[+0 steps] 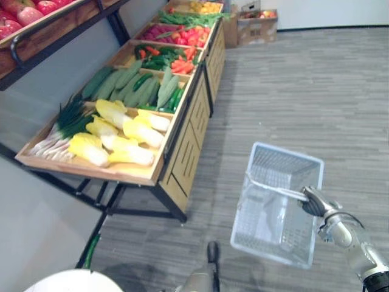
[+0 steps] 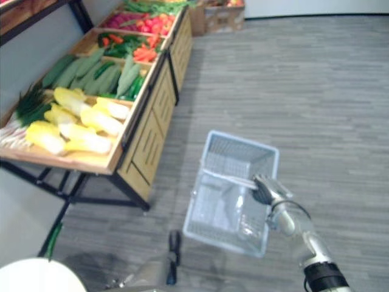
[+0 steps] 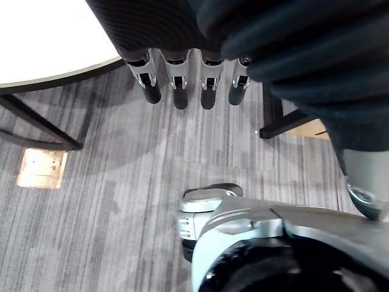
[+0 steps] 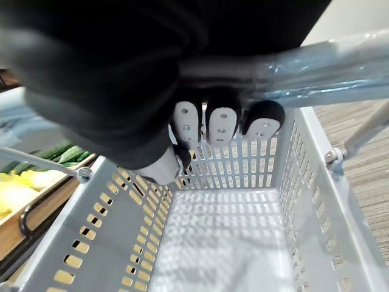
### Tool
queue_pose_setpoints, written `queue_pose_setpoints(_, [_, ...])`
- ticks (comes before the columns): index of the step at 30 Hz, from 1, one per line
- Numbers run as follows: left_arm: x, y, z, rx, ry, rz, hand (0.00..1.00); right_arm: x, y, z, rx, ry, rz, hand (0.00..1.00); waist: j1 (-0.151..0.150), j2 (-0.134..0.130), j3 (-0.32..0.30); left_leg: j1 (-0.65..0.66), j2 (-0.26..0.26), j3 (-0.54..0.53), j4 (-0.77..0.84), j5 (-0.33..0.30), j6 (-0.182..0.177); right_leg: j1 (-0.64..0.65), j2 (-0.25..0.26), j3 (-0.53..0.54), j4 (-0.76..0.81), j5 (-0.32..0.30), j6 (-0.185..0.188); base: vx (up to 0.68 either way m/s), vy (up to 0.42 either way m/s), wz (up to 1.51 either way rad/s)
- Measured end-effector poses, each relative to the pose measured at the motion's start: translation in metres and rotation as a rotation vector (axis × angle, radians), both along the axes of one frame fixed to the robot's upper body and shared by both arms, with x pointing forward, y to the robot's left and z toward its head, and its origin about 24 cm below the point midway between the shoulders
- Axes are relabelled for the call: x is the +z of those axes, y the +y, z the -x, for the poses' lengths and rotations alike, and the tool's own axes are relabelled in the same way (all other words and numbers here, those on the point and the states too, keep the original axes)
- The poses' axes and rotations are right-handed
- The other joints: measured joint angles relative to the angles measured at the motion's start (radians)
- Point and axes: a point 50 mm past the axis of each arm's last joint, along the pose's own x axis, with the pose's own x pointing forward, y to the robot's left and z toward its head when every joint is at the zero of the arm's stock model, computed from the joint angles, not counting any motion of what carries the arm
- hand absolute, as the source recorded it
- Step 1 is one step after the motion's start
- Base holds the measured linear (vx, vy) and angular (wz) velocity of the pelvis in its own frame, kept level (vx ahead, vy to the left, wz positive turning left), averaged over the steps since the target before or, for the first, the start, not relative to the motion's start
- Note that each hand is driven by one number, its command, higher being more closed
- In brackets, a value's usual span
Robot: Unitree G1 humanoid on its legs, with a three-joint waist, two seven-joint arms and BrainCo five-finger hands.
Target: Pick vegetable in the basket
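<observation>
Left of frame, cabbages [image 1: 124, 137] lay on the stand [image 1: 185, 155]: leafy, likely soft and bruisable, best cupped round the firm middle. Bottom centre, the left hand [image 3: 179, 91] hung straight-fingered and empty, well apart from them. Lower right, the right hand [image 1: 313, 201] was curled round the handle [image 1: 273, 187] of the empty basket [image 1: 285, 152].

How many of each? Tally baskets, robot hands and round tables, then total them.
Baskets: 1, the pale perforated plastic basket
Robot hands: 2, the left robot hand and the right robot hand
Tables: 1, the round white table
Total: 4
</observation>
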Motion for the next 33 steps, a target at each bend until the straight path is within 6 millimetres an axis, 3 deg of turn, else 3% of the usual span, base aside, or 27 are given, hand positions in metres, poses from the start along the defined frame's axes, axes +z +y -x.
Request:
queue_pose_setpoints(2, [0.001,0.005,0.002,0.021,-0.005,-0.012,0.0,-0.005,0.01,0.001,0.041,0.018,-0.008,1.0,0.021,-0.046,-0.017,-0.034,-0.056,0.03,0.112,-0.056,0.037,0.006,-0.057,0.066,-0.001,-0.001,-0.01,0.48,0.259,-0.37])
queue_pose_setpoints(4, [0.002,0.009,0.0,0.007,-0.005,-0.027,0.0,-0.004,0.012,0.0,0.065,0.008,-0.014,1.0,0.015,-0.064,-0.023,-0.039,-0.094,0.046,0.14,-0.101,0.072,-0.052,-0.099,0.111,0.114,0.011,0.005,0.44,0.246,0.0])
queue_pose_setpoints(5, [0.002,0.01,0.0,0.004,-0.004,-0.029,0.0,-0.004,0.013,0.0,0.067,0.011,-0.016,1.0,0.017,-0.074,-0.02,0.005,-0.117,0.067,0.122,-0.117,0.088,-0.115,-0.124,0.145,0.288,0.028,0.019,0.42,0.242,-0.08])
queue_pose_setpoints(7, [0.002,0.013,0.003,-0.036,0.016,-0.043,0.0,-0.007,0.017,0.001,0.066,0.017,-0.032,1.0,0.015,-0.094,-0.016,0.123,-0.147,0.081,0.06,-0.151,0.106,-0.271,-0.134,0.244,0.685,0.211,0.107,0.44,0.207,-0.09])
queue_pose_setpoints(8, [0.002,0.015,0.003,-0.064,0.025,-0.051,0.0,-0.008,0.02,0.002,0.067,0.018,-0.045,1.0,0.014,-0.1,-0.017,0.168,-0.148,0.077,0.05,-0.167,0.117,-0.329,-0.12,0.27,0.829,0.268,0.133,0.42,0.123,0.04])
queue_pose_setpoints(9, [0.004,0.022,0.001,-0.096,0.028,-0.071,0.0,-0.009,0.022,0.002,0.072,0.017,-0.057,1.0,0.009,-0.105,-0.013,0.223,-0.147,0.064,0.049,-0.187,0.129,-0.387,-0.11,0.255,0.97,0.246,0.109,0.44,0.076,0.08])
queue_pose_setpoints(11, [0.004,0.022,-0.001,-0.11,0.025,-0.072,0.0,-0.009,0.023,0.002,0.073,0.014,-0.061,1.0,0.009,-0.106,-0.013,0.29,-0.147,0.04,0.037,-0.196,0.14,-0.434,-0.12,0.194,1.034,0.189,0.018,0.45,0.018,0.3])
queue_pose_setpoints(12, [0.005,0.022,-0.007,-0.11,0.01,-0.074,0.0,-0.008,0.023,0.002,0.07,0.008,-0.056,1.0,-0.009,-0.104,-0.015,0.326,-0.143,-0.007,0.018,-0.198,0.143,-0.464,-0.135,0.13,1.001,0.153,-0.033,0.41,-0.068,0.74])
queue_pose_setpoints(13, [0.006,0.022,-0.014,-0.111,-0.008,-0.073,0.0,-0.008,0.021,0.002,0.06,0.004,-0.049,1.0,-0.021,-0.101,-0.014,0.339,-0.134,-0.04,0.011,-0.199,0.144,-0.479,-0.139,0.091,0.939,0.138,-0.049,0.39,-0.096,0.97])
queue_pose_setpoints(14, [0.006,0.022,-0.02,-0.101,-0.027,-0.069,0.0,-0.008,0.018,0.002,0.044,0.002,-0.046,1.0,-0.029,-0.096,-0.01,0.348,-0.12,-0.072,0.011,-0.199,0.144,-0.483,-0.133,0.066,0.834,0.122,-0.037,0.54,-0.254,1.52])
queue_pose_setpoints(15, [0.007,0.015,-0.031,-0.1,-0.062,-0.052,0.0,-0.008,0.007,0.002,-0.006,0.004,-0.032,1.0,-0.033,-0.084,-0.01,0.349,-0.074,-0.16,0.043,-0.237,0.1,-0.474,-0.097,0.116,0.47,0.13,-0.02,0.5,-0.332,1.57])
queue_pose_setpoints(17, [0.007,0.016,-0.03,-0.102,-0.052,-0.056,0.0,-0.007,-0.005,0.007,-0.062,-0.004,-0.031,1.0,-0.014,-0.098,-0.013,0.335,-0.054,-0.24,0.103,-0.318,0.047,-0.448,-0.099,0.23,0.212,0.155,0.019,0.41,-0.411,1.28])
queue_pose_setpoints(19, [0.006,0.021,-0.024,-0.084,-0.036,-0.067,0.0,-0.011,-0.009,0.013,-0.082,0.01,-0.03,1.0,-0.011,-0.124,-0.028,0.293,-0.053,-0.323,0.168,-0.382,-0.001,-0.43,-0.112,0.295,0.134,0.168,0.041,0.24,-0.509,1.19])
queue_pose_setpoints(20, [0.007,0.025,-0.023,-0.078,-0.031,-0.076,0.0,-0.014,-0.011,0.017,-0.098,0.023,-0.029,1.0,-0.014,-0.135,-0.033,0.276,-0.051,-0.377,0.196,-0.415,-0.024,-0.417,-0.124,0.287,0.147,0.181,0.078,0.25,-0.729,1.77])
queue_pose_setpoints(21, [0.005,0.019,-0.023,-0.043,-0.03,-0.063,0.0,-0.018,-0.023,0.024,-0.15,0.047,-0.017,1.0,-0.017,-0.081,-0.042,0.257,0.006,-0.459,0.208,-0.433,-0.048,-0.414,-0.09,0.19,0.208,0.167,0.106,0.26,-0.72,2.06])
queue_pose_setpoints(22, [0.002,0.009,-0.019,-0.019,-0.022,-0.037,0.0,-0.024,-0.033,0.032,-0.205,0.078,-0.01,1.0,-0.011,-0.059,-0.06,0.219,0.037,-0.498,0.215,-0.384,-0.048,-0.408,-0.077,0.097,0.244,0.124,0.073,0.23,-0.674,2.24])
queue_pose_setpoints(23, [0.002,0.008,-0.018,0.006,-0.023,-0.037,0.0,-0.028,-0.039,0.034,-0.245,0.101,-0.003,1.0,-0.009,-0.056,-0.067,0.184,0.048,-0.501,0.224,-0.314,-0.033,-0.402,-0.087,0.027,0.282,0.1,0.047,0.16,-0.413,1.71])
queue_pose_setpoints(24, [0.002,0.009,-0.018,0.01,-0.025,-0.039,0.0,-0.028,-0.04,0.035,-0.253,0.103,-0.002,1.0,-0.01,-0.055,-0.067,0.174,0.05,-0.496,0.228,-0.298,-0.027,-0.399,-0.089,0.011,0.288,0.095,0.041,0.12,-0.529,1.6])
queue_pose_setpoints(26, [0.003,0.012,-0.014,0.073,-0.025,-0.043,0.0,-0.031,-0.052,0.042,-0.307,0.119,-0.001,1.0,-0.009,-0.055,-0.066,0.116,0.093,-0.356,0.257,-0.166,-0.012,-0.329,-0.092,-0.122,0.278,0.071,0.007,0.11,-0.533,1.58])
queue_pose_setpoints(27, [0.003,0.011,-0.012,0.083,-0.026,-0.04,0.0,-0.032,-0.053,0.043,-0.313,0.12,-0.002,1.0,-0.008,-0.055,-0.066,0.11,0.108,-0.299,0.26,-0.162,-0.013,-0.305,-0.09,-0.15,0.266,0.072,0.005,0.06,-0.372,1.31])
queue_pose_setpoints(30, [0.001,0.005,-0.002,0.083,-0.003,-0.029,0.0,-0.033,-0.063,0.053,-0.387,0.096,-0.026,1.0,-0.011,-0.057,-0.067,0.127,0.13,0.038,0.259,-0.168,-0.01,-0.214,-0.089,-0.28,0.19,0.075,-0.022,0.02,-0.233,0.96])
queue_pose_setpoints(33, [0.0,0.005,0.003,0.074,0.012,-0.029,0.0,-0.04,-0.065,0.062,-0.475,0.08,-0.09,1.0,-0.017,-0.056,-0.067,0.168,0.09,0.16,0.139,-0.157,-0.007,-0.205,-0.074,-0.342,0.155,0.079,-0.02,-0.02,-0.041,0.82])
